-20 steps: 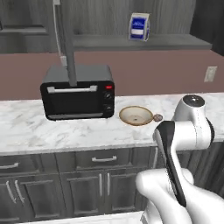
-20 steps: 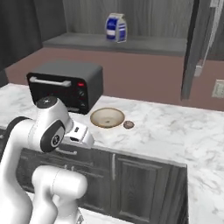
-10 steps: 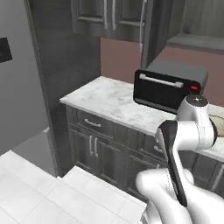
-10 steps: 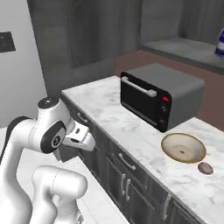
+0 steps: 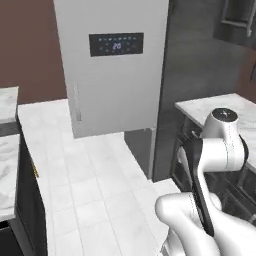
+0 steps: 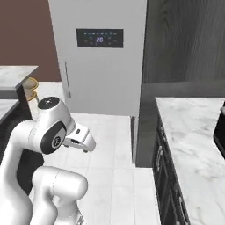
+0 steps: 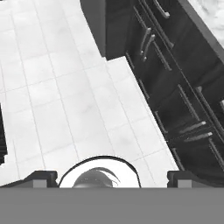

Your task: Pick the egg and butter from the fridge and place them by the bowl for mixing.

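Two base views are facing the tall grey-silver fridge with its door swung open and a dark display panel glowing near the top; it is standing at the far end of the white tiled floor, well ahead of the arm. Beside it a dark wood-grain panel is rising, and a marble-topped counter over dark cabinets is running along the right. The white arm's two-finger gripper is hanging folded in close to the robot's body, looking down at the floor tiles, its dark fingertips standing wide apart with nothing between them, so it is released and empty. From the right base view the hand is pointing toward the floor, well apart from the fridge door. Whatever is sitting inside the fridge is hidden behind that open door
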You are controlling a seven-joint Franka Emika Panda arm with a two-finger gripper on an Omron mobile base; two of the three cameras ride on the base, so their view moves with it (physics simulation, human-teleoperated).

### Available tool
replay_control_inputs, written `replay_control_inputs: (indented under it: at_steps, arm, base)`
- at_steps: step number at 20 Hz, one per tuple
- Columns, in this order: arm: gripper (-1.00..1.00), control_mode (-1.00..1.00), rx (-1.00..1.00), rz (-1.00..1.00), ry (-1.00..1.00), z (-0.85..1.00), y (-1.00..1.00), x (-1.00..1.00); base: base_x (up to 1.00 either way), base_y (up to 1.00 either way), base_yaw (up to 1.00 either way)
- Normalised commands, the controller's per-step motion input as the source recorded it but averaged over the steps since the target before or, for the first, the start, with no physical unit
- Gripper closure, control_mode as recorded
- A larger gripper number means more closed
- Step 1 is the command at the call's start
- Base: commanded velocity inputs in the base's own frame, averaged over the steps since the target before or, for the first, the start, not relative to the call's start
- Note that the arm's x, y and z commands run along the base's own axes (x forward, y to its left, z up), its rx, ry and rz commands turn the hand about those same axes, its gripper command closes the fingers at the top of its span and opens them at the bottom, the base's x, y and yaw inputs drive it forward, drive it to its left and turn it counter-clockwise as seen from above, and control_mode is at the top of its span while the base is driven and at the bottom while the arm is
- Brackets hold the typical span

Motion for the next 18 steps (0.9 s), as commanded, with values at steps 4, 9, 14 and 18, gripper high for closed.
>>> replay_control_inputs:
  at_steps: [4,9,14,18]
  arm:
    - [-1.0,1.0,0.0,0.0,0.0,0.0,0.0,0.0]
    - [-1.0,1.0,0.0,0.0,0.0,0.0,0.0,0.0]
    - [-1.0,1.0,0.0,0.0,0.0,0.0,0.0,0.0]
    - [-1.0,1.0,0.0,0.0,0.0,0.0,0.0,0.0]
  base:
    - [-0.03,0.0,1.0]
    - [-0.03,0.0,1.0]
    - [0.01,0.07,0.9]
    - [0.09,0.3,0.63]
